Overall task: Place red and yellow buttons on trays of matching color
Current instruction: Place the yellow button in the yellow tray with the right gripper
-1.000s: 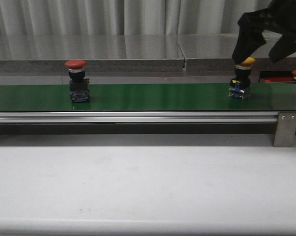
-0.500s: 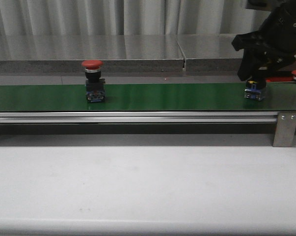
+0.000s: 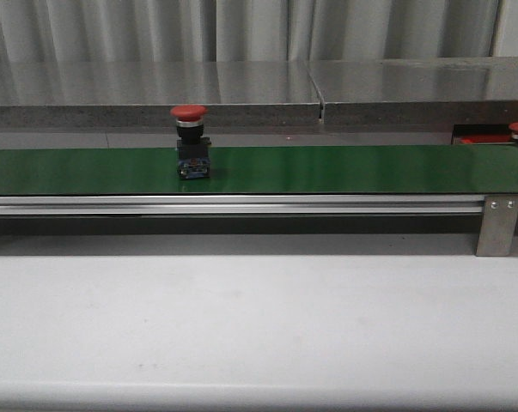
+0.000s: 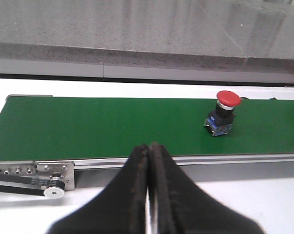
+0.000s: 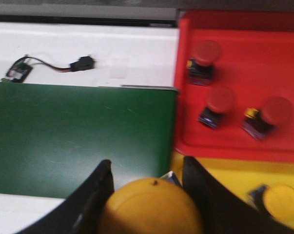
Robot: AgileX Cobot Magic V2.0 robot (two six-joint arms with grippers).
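Since a second ago: red button point(image 3: 189, 142) carried rightward along green belt point(image 3: 327, 169); yellow button and right arm gone from front view

Front view: red button upright on belt, left of centre; belt otherwise bare; white tabletop point(image 3: 259, 318) in foreground; sliver of red tray point(image 3: 480, 138) and one red cap past belt's right end; neither arm visible

Left wrist view: left gripper point(image 4: 149, 161) with fingers pressed together, holding nothing, hovering off near edge of belt; red button point(image 4: 223, 113) on belt, well apart from gripper; belt's end pulley and bracket near gripper

Right wrist view: right gripper point(image 5: 147, 187) clamped on yellow button point(image 5: 151, 207), cap filling space between fingers; held over junction of belt end and yellow tray point(image 5: 229, 178); one other yellow button point(image 5: 278, 200) lying in yellow tray; three red buttons point(image 5: 220, 105) standing in red tray point(image 5: 234, 141); small loose connector with wire on white surface beyond belt; view blurred, likely in motion

Progress, as judged: three red and one yellow already sorted to matching trays; held yellow button lifted, not yet set down; red button on belt untouched; remaining: release yellow into yellow tray, then pick red off belt and deliver to red tray
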